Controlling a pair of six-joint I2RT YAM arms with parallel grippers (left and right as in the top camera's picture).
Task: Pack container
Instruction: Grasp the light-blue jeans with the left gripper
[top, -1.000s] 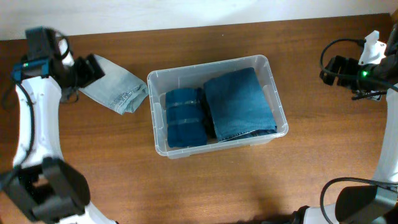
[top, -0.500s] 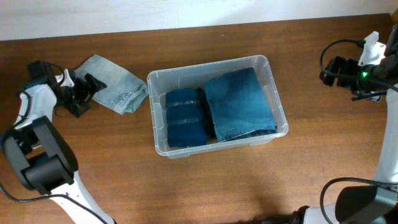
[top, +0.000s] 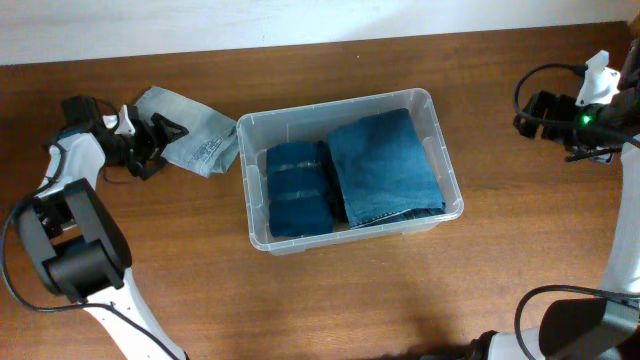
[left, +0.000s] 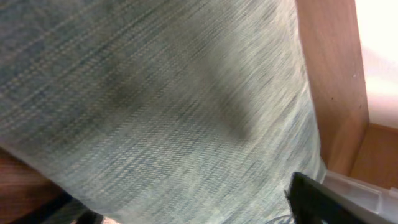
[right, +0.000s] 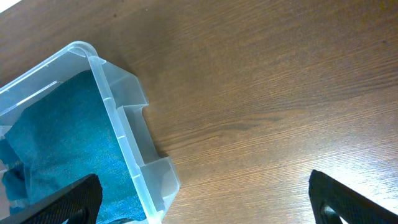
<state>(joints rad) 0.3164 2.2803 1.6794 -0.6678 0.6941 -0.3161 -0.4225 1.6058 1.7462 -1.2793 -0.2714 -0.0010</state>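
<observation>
The clear plastic container (top: 340, 103) stands mid-table and holds two folded dark blue jeans, a smaller one (top: 297, 187) on the left and a larger one (top: 385, 168) on the right. A folded pale blue-grey denim garment (top: 200, 142) lies on the table just left of the container. My left gripper (top: 163, 142) is open at the garment's left edge. In the left wrist view the fabric (left: 174, 99) fills the space between the spread fingers (left: 193, 208). My right gripper (top: 530, 110) hovers open and empty to the right of the container, whose corner (right: 124, 124) shows in the right wrist view.
The brown wooden table (top: 350, 300) meets a white wall along the far edge. Black cables hang by the right arm (top: 590, 115). The left arm's base (top: 75, 260) stands at the front left.
My left gripper has dropped from above and moved right, up against the pale garment's left edge. The right arm and the container have not moved.
</observation>
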